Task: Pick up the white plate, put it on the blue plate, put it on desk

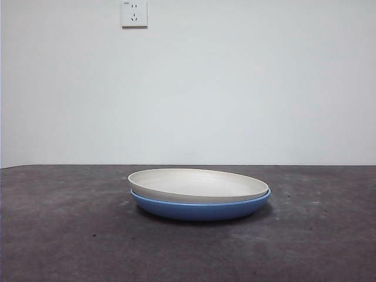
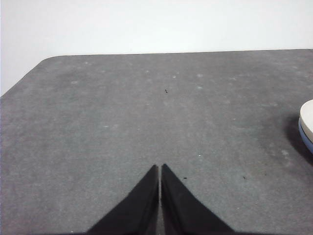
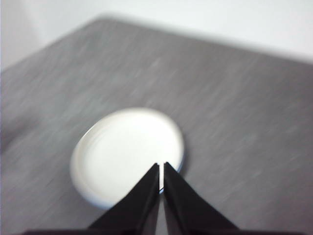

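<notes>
Desk [image 1: 70, 235] foreground, front view: bare dark grey-brown surface w/ faint pale specks, nothing on it ahead of the plates.

Mid-desk: blue plate [image 1: 200, 208] sits flat on desk. White plate [image 1: 197, 185] nested in it, rim riding just above the blue rim, slightly tilted (higher toward the far-left side, approx). Both roughly centred in view. Neither arm visible in front view.

Behind: plain white wall w/ wall socket [image 1: 134, 13] at top.

Left wrist view: left claw [image 2: 160, 169] clenched, jaws pressed together, grasping nothing. It looks across open desk; only a sliver of the stack at the frame edge, white plate [image 2: 307, 117] over blue plate [image 2: 305, 139]. Well apart from the claw.

Right wrist view (motion-blurred): right claw [image 3: 161, 166] also clenched, empty, up above the stack looking down. White plate [image 3: 127, 152] fills most of the stack outline; thin blue plate [image 3: 182, 166] edge peeks beside the jaw tips. Claw not touching the plate as far as blur allows.

Status (judgement): white-on-blue step looks done, since the plates are stacked. Remaining: lift the white plate off and set it on bare desk. For that a claw must open, take the rim, then lift w/o dragging the blue plate. Right arm seems better placed. Which arm acts: can't tell.
</notes>
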